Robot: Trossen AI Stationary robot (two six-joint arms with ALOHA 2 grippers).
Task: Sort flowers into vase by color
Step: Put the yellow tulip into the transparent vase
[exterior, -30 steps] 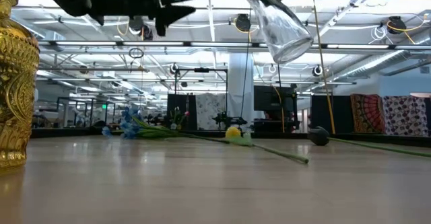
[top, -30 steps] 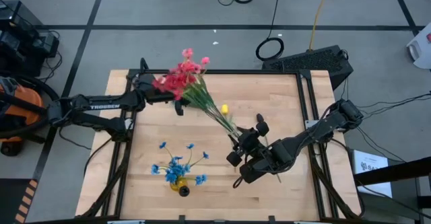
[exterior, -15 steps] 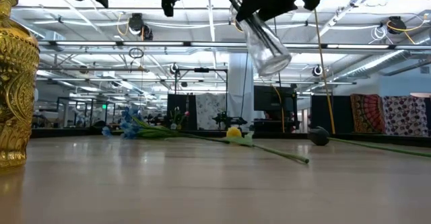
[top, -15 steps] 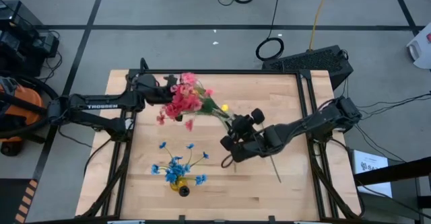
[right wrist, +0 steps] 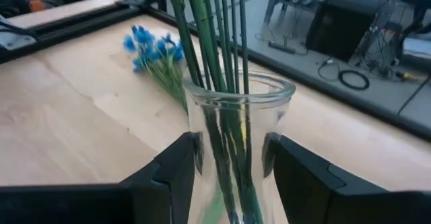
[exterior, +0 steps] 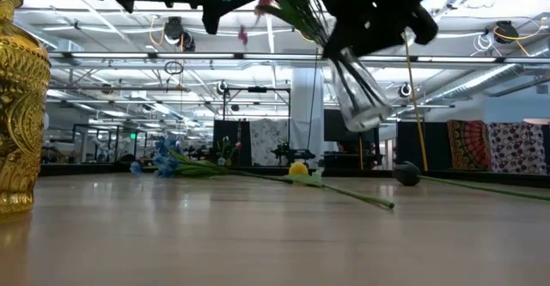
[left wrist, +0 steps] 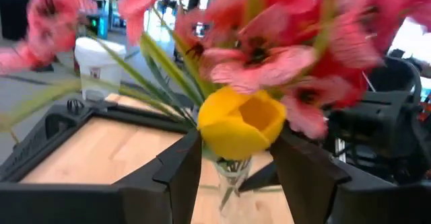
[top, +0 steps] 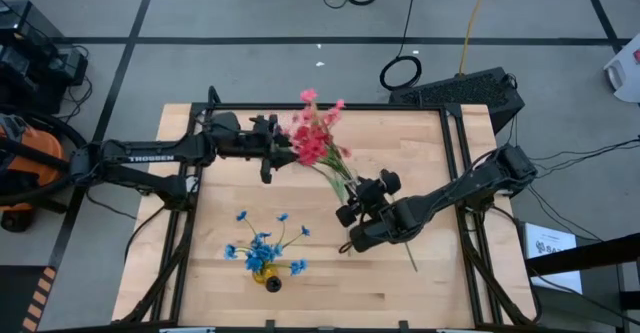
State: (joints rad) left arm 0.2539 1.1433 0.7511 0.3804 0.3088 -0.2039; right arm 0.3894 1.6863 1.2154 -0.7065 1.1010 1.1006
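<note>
right gripper [right wrist: 229, 167]: clamped on the clear glass vase [right wrist: 237, 140], one finger on each side of the glass; vase is lifted clear of the table [top: 420, 143] and tilted in the low view.
clear vase contents: bunch of green stems running down inside it; pink and red flowers [top: 315, 138] fan out of its mouth, up and toward the left gripper. Yellow bud [left wrist: 239, 120] sits in the same bunch, just under the pink blossoms.
left gripper [top: 268, 151]: fingers part open, holding nothing; it hangs right beside the pink and red blossoms, on the side away from the clear vase. In its wrist view the yellow bud sits between its fingers; contact cannot be told.
gold vase [top: 266, 278]: stands upright on the table near the front edge, well apart from the clear vase, off toward the left arm's side. Blue flowers [top: 262, 245] stand in it.
loose blue sprig [right wrist: 153, 52]: lies flat on the tabletop beyond the clear vase.
loose stem [top: 408, 251]: lies on the table under the right arm, near the clear vase.
</note>
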